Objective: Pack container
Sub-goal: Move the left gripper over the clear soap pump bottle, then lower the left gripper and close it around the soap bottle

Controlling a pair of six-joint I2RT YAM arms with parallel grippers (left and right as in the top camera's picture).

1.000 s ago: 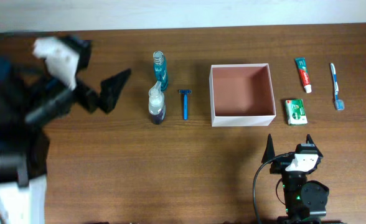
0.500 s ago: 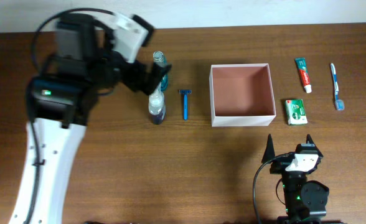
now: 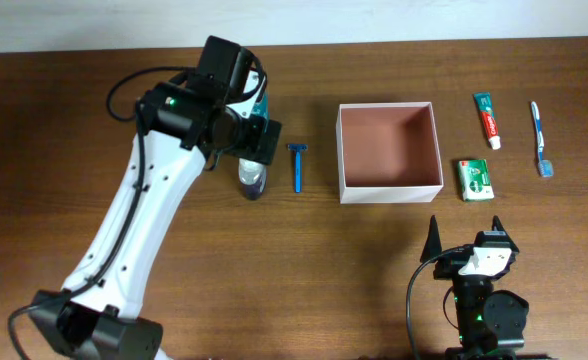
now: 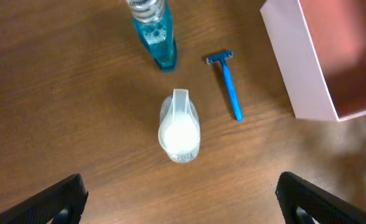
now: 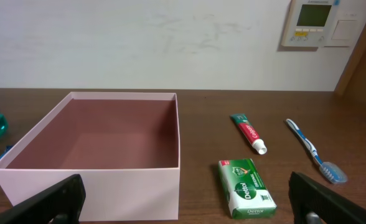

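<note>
My left jaws hang wide open and empty above the white-capped bottle (image 4: 179, 129). Descending off-centre could topple it into the blue bottle (image 4: 154, 34) just beyond.

The razor (image 3: 297, 166) lies between the flip-cap bottle (image 4: 179, 127) and the container (image 3: 391, 191), touching neither.

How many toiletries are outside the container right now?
6. Teal bottle, white-capped bottle and razor lie left of the container; toothpaste, soap box and toothbrush lie right of it. The left arm could hide others.
</note>
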